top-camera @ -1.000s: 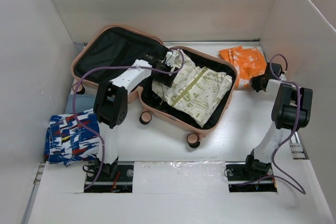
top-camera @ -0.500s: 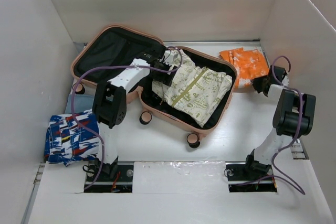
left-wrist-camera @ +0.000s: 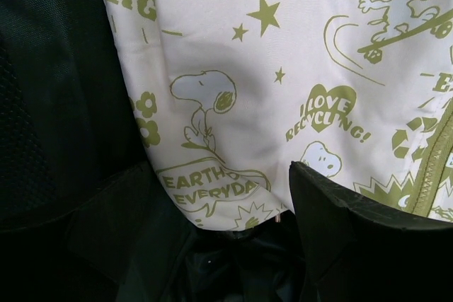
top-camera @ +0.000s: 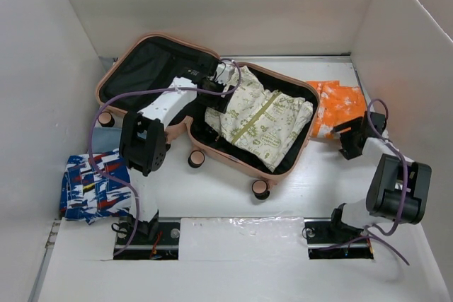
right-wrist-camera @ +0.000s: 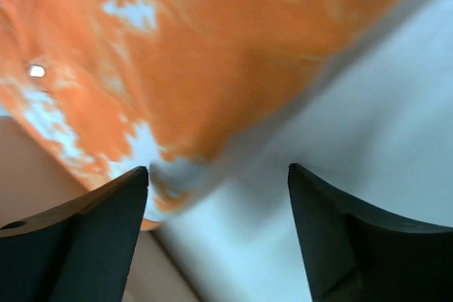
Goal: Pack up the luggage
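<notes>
The luggage [top-camera: 212, 148] lies open, a salmon-pink shell with black lining, its lid [top-camera: 145, 68] to the left. A cream garment [top-camera: 265, 122] with green cartoon print fills its right half. My left gripper [top-camera: 216, 95] hangs inside the case at that garment's left edge. In the left wrist view the left gripper [left-wrist-camera: 219, 245] is open, with the cream garment's [left-wrist-camera: 269, 68] hem just ahead of the jaws. An orange patterned cloth [top-camera: 340, 104] lies on the table against the case's right side. My right gripper [top-camera: 345, 134] sits at its near edge. Seen from the right wrist, the right gripper [right-wrist-camera: 219, 196] is open and empty below the orange cloth [right-wrist-camera: 212, 47].
A blue, white and red patterned cloth [top-camera: 92, 185] lies folded at the near left. White walls [top-camera: 42, 104] enclose the table on the left, back and right. A pale blue item [top-camera: 105, 136] shows beside the lid's near edge.
My right gripper pulled back toward the near side, dragging the orange cloth nearer and to the right, then opened and let it go. The left gripper barely moved.
</notes>
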You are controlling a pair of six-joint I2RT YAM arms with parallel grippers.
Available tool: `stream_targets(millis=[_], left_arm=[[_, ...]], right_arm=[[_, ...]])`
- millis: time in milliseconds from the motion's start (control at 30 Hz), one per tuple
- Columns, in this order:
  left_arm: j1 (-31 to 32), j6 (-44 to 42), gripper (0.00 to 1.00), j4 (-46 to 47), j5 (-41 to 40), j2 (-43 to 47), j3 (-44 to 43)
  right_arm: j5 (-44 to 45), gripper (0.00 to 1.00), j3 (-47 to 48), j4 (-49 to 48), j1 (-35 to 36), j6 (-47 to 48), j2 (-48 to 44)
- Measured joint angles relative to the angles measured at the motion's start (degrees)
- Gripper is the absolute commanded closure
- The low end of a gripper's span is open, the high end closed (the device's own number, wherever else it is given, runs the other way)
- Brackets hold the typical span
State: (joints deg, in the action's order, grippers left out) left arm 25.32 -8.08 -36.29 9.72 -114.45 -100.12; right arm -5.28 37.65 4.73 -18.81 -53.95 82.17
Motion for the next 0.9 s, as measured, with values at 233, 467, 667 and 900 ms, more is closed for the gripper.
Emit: stream_targets(millis=[233, 467, 667, 900], left_arm=[[0.0, -0.2, 0.23, 0.0, 0.4, 0.0, 0.0], [-0.3, -0.7, 0.23, -1.8, 1.2, -0.2, -1.9], [-1.0, -1.5, 0.23, -2.6, 1.4, -0.2, -4.9], [-1.0, -1.9, 0.23, -2.6, 1.4, -0.2, -4.9]], right_arm=[[8.3, 0.02, 13.9, 19.4, -1.3, 14.3, 1.1], [13.9, 0.0, 26.4, 24.9, -2.6, 29.9, 9.3], [14.1, 0.0, 29.7, 29.4, -3.4, 39.9, 16.4], [14.3, 0.0, 35.7, 30.0, -3.4, 47.6, 18.4]])
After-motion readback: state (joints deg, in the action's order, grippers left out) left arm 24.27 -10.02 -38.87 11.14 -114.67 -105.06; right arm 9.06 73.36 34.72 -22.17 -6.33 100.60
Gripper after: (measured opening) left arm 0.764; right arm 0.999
